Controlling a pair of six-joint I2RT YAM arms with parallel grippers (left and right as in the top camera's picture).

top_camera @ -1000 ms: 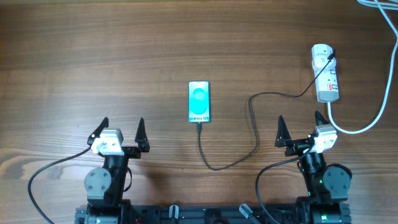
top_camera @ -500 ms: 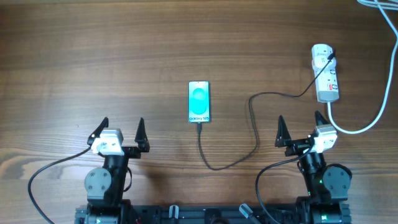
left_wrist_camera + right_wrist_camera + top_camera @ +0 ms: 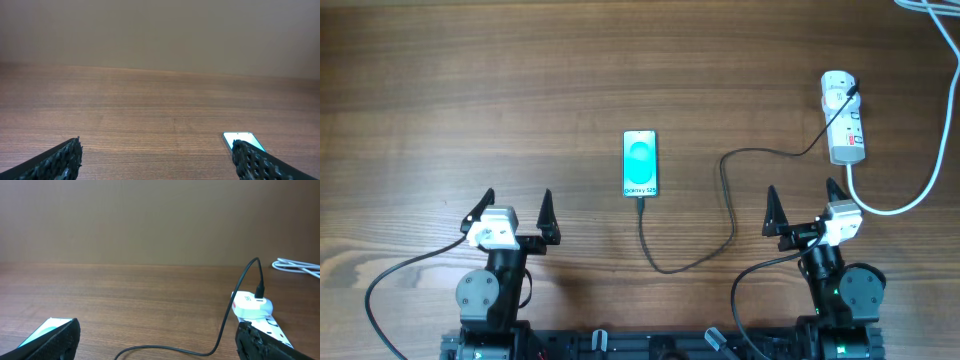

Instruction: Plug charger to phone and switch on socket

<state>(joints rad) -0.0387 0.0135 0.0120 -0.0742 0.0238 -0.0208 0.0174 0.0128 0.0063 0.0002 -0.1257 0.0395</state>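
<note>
The phone (image 3: pixel 640 164) is laid flat, cyan screen up, at mid-table. The charger (image 3: pixel 732 225), a thin black cable, is looped from the phone's near edge to a white plug seated in the white socket (image 3: pixel 842 118), far right.

the worktop (image 3: pixel 470 80) is brown wood, its grain running left to right. a thick white cable (image 3: pixel 885 211) lies on it at the far right. it comes in at the top right corner, follows the right edge down and curves back left. the right wrist view shows its strands at the right edge. a plain grey-brown wall (image 3: pixel 160 30) stands behind the worktop.
</note>
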